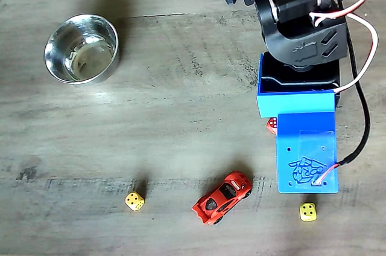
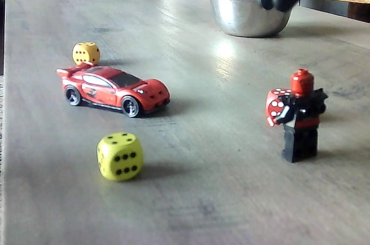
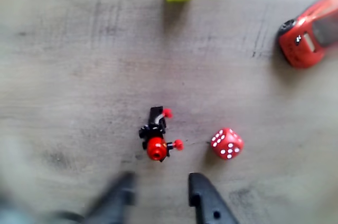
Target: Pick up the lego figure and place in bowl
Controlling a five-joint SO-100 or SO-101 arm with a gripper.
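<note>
Blur softens the near edge of the wrist view, where the gripper (image 3: 161, 192) enters from the bottom with its two dark fingers (image 3: 203, 197) spread apart and nothing between them. Just beyond the fingertips stands the lego figure (image 3: 156, 134), seen from above as a red head over a black body with red hands; it is free on the table (image 3: 79, 76), touched by nothing. Beside it, to its right in that view, lies the red die (image 3: 227, 143), close but apart.

In a fixed view from low on the table the lego figure (image 2: 300, 117) stands upright, and the red die (image 2: 275, 106) sits partly behind it, so only part of the die shows. In a fixed view from above, the blue and black arm (image 1: 304, 123) covers the figure entirely (only a corner of the red die (image 1: 272, 125) peeks out at the arm's left edge).

The bowl (image 1: 81, 49) sits well apart, at the upper left from above; from the low view the bowl (image 2: 248, 11) is at the far end of the table, its right rim cut by a dark blurred part of the arm.

A red toy car (image 1: 222, 198) and two yellow dice (image 1: 135, 201) (image 1: 307, 211) lie along the lower part of the view from above; the wrist view cuts the car (image 3: 311, 34) off at its right edge.
</note>
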